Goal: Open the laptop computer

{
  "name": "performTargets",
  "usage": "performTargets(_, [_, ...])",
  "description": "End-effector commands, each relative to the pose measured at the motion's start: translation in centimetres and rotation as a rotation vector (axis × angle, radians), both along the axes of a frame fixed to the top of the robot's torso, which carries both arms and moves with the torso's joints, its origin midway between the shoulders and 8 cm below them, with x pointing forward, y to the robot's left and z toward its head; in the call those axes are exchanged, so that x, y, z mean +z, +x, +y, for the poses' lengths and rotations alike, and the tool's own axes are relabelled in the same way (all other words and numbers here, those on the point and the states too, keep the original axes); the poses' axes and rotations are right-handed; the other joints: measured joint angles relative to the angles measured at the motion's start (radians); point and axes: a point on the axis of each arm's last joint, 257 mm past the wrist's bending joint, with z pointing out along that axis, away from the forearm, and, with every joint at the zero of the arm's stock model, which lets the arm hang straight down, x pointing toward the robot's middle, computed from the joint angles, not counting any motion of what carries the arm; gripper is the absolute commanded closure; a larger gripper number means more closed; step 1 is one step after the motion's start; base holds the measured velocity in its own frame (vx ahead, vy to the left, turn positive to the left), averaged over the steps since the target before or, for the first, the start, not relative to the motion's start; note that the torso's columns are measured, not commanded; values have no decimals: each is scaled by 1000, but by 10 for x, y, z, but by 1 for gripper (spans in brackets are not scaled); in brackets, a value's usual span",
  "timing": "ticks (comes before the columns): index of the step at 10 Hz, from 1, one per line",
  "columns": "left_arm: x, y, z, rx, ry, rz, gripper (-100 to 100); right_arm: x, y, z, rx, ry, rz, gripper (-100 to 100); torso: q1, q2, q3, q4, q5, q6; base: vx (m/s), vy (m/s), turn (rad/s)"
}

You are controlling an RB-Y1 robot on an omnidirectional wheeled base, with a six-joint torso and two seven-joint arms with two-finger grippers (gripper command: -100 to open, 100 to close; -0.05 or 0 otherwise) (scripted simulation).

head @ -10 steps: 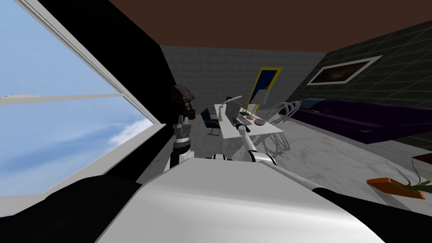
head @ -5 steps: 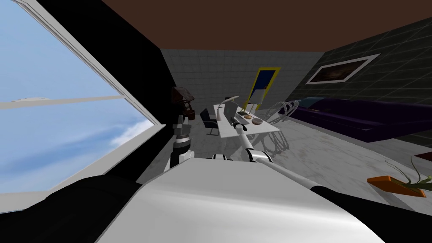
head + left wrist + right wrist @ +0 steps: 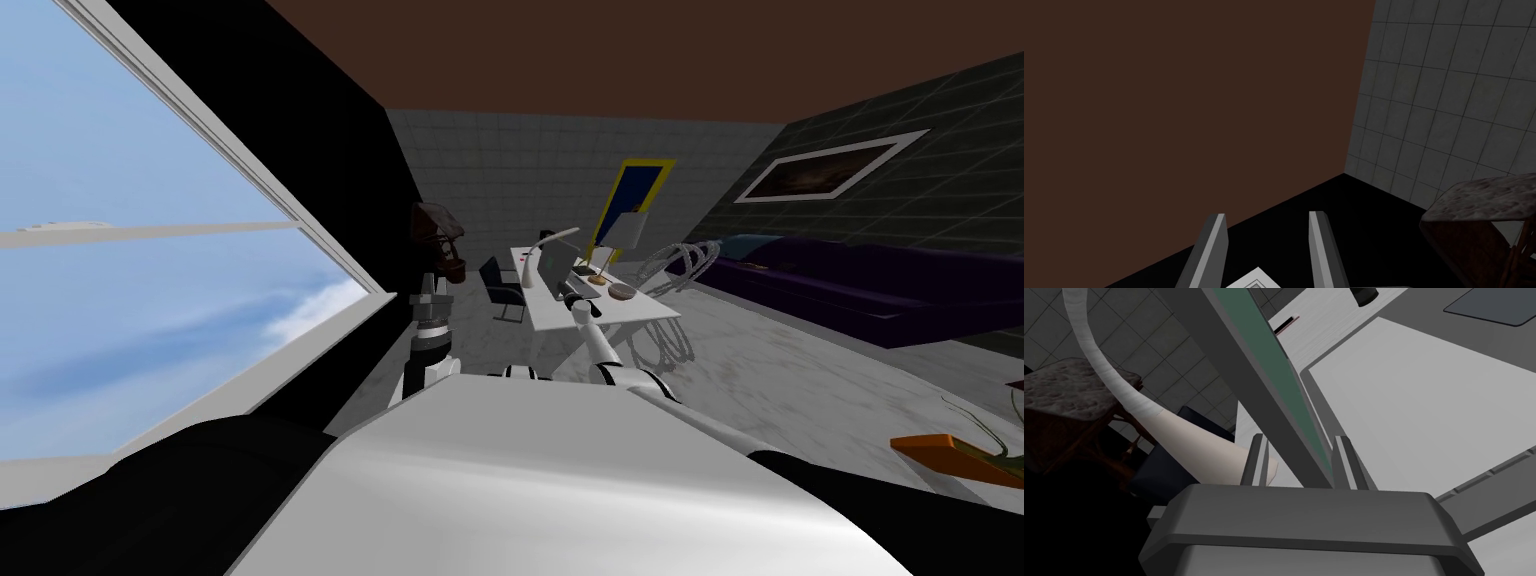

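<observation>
The laptop (image 3: 553,268) stands on the white table (image 3: 640,308) with its grey lid (image 3: 1264,388) raised at a slant and the green screen face toward the pale base (image 3: 1424,413). My right gripper (image 3: 1299,458) is at the lid's near edge, one finger on each face, still open. In the head view the right gripper (image 3: 574,299) reaches over the table's near end. My left gripper (image 3: 1266,240) is held up by the window side, its fingers apart with nothing between them.
A white curved lamp (image 3: 545,245) arches over the laptop, and a bowl (image 3: 622,292) lies on the table to its right. A dark chair (image 3: 500,285), a wire chair (image 3: 680,265), a purple sofa (image 3: 860,280) and a brown side table (image 3: 437,235) ring the table.
My right fingers have moved in around the laptop's lid. The head view has swung a little, so the table sits slightly further right.
</observation>
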Motion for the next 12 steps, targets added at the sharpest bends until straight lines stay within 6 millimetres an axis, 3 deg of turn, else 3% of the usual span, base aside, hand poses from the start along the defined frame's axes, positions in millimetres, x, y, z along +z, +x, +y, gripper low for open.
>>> performTargets(1, [0,0,0,0,0,0,0,1,-6,-16,-16,3,-1,100,2,0,0,0,1,-2,8,30,-16])
performTargets(2, [0,0,0,0,0,0,0,1,-6,-17,-19,-1,-1,100,1,1,0,1,1,-3,0,0,0])
performTargets(3, [0,0,0,0,0,0,0,5,-17,-43,-28,-10,-11,100,0,1,1,1,1,-2,28,66,58])
performTargets(4, [0,0,0,0,0,0,0,0,-20,-48,-33,1,-4,100,4,0,0,1,2,-1,38,89,21])
performTargets(5, [0,0,0,0,0,0,0,7,-29,-70,-36,4,-17,100,5,1,0,1,2,-1,48,122,24])
performTargets(6, [0,0,0,0,0,0,0,0,-35,-75,-42,0,-6,100,5,1,0,1,2,-1,44,102,-5])
performTargets(7, [0,0,0,0,0,0,0,7,-44,-94,-39,1,-18,100,4,2,1,2,2,-3,57,115,34])
performTargets(8, [0,0,0,0,0,0,0,-2,-50,-99,-46,-54,2,100,5,2,1,3,3,-3,52,94,18])
performTargets(11, [0,0,0,0,0,0,0,0,-50,-98,-45,-6,-7,100,1,2,1,2,1,-4,1,12,4])
performTargets(12, [0,0,0,0,0,0,0,4,-63,-115,-38,-38,-8,100,2,2,1,2,1,-3,13,54,56])
